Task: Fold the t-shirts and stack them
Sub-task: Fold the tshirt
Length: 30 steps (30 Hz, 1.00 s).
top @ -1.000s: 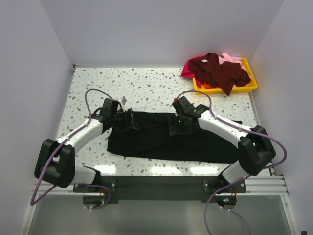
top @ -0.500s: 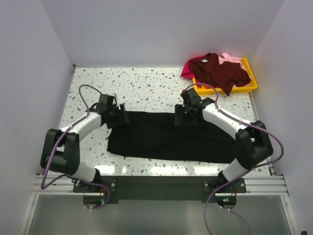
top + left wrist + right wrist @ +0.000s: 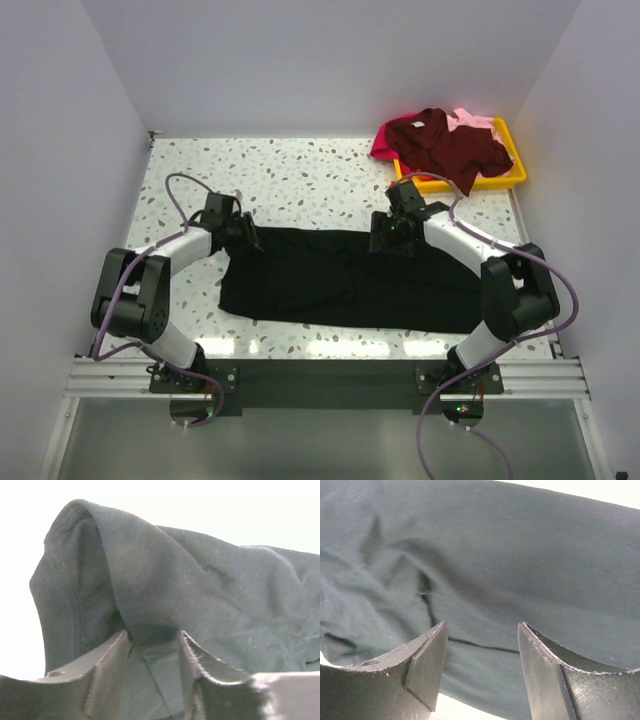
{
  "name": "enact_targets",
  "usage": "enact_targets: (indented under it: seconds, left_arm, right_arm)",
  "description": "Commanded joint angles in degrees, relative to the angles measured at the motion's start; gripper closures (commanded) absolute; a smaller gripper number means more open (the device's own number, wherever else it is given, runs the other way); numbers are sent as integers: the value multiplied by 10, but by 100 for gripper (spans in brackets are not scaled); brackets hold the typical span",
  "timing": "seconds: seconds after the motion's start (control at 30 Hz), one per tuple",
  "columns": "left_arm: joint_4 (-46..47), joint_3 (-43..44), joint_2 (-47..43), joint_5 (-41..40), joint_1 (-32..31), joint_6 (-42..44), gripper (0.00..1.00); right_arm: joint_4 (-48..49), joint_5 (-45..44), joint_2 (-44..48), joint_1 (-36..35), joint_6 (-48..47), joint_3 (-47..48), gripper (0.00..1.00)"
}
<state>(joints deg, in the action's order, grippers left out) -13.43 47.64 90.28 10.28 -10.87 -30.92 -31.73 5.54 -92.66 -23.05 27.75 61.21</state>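
Top: yellow tray (image 3: 505, 183) at back-R corner of counter (image 3: 290, 180) holds maroon shirt (image 3: 445, 145) on top, spilling over front rim. Magenta shirt (image 3: 383, 148) hangs off its L end, pink shirt (image 3: 475, 122) peeks at back. Black shirt (image 3: 340, 285) lies spread across near-middle of counter. L jaws at its far-L corner, R jaws at its far edge. Speckled counter, pale walls on 3 sides.
L wrist: jaws part open, closing over black shirt.
R wrist: jaws open over black cloth.
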Motion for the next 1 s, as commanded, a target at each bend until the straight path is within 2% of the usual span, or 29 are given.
enact_targets:
  seconds: [0.0,0.03,0.27,0.77,0.97]
  left_arm:
    - [53,-16,13,32,9,0,57]
    - [59,-18,14,33,9,0,66]
    - [60,-34,19,31,22,9,99]
    - [16,-44,-19,-25,55,25,100]
    - [10,-42,-27,-32,57,29,100]
  right_arm:
    - [23,11,-7,22,-12,-20,38]
    - [25,11,-8,28,-13,-23,37]
    - [47,23,-24,77,-16,-58,35]
    - [76,46,-90,154,-21,-74,34]
    - [59,34,-100,167,-38,-43,33]
